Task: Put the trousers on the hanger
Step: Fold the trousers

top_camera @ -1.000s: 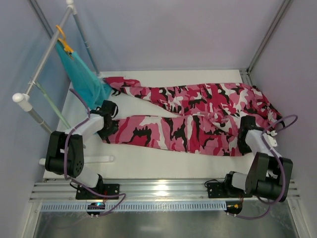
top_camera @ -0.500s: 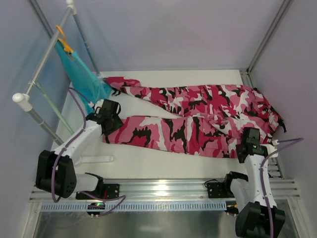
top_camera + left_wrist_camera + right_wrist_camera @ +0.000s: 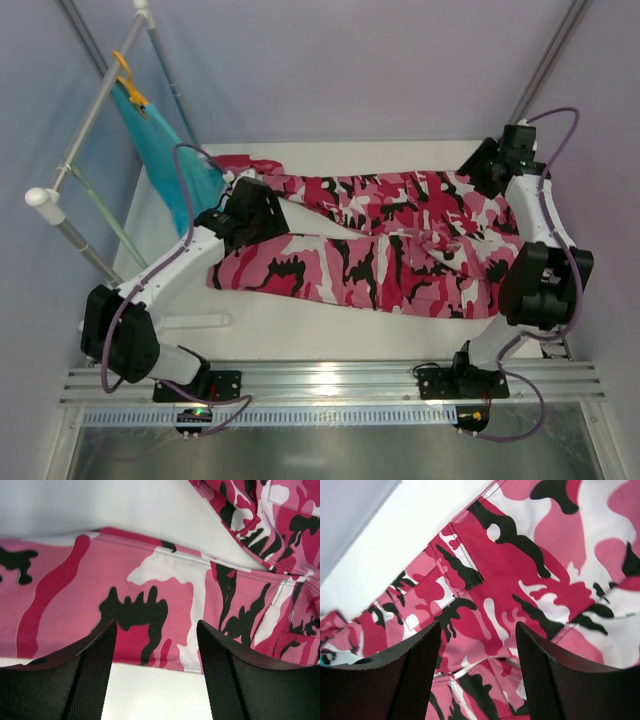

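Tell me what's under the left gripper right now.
Below the open left gripper lies one leg of the trousers, flat on the white table. Whatever the cloth covers cannot be seen.

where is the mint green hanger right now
In the top view the hanger is at far left by the white rack, left of the teal garment.
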Action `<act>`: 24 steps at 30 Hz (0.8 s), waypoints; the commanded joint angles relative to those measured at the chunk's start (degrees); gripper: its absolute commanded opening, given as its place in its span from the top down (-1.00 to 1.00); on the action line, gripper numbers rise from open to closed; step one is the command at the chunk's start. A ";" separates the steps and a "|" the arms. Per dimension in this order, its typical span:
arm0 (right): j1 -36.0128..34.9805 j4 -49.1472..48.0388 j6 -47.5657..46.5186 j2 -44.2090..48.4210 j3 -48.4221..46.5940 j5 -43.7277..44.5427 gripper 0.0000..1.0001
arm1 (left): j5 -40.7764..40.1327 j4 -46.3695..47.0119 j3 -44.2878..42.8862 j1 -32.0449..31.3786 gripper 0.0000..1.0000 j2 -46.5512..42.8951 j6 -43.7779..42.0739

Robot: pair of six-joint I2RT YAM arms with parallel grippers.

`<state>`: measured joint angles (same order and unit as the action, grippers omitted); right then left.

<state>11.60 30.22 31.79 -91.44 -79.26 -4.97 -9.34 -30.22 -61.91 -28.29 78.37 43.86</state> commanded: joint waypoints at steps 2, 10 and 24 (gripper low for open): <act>-2.63 2.30 -7.35 -12.69 -13.35 -0.23 -0.30 | -1.80 2.18 -8.30 -0.01 -0.34 9.24 -4.21; -2.63 9.59 -3.50 -36.17 -35.85 8.13 -0.25 | -6.66 1.20 -21.85 1.83 -0.41 23.49 -5.80; 0.88 15.84 -2.96 -49.63 -46.34 17.28 0.93 | -9.46 4.11 -27.91 6.58 -0.40 31.41 -8.87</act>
<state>10.02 43.97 28.97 -141.16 -124.05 8.73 -15.62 -28.95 -86.65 -21.61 110.24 37.56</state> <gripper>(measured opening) 0.062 0.703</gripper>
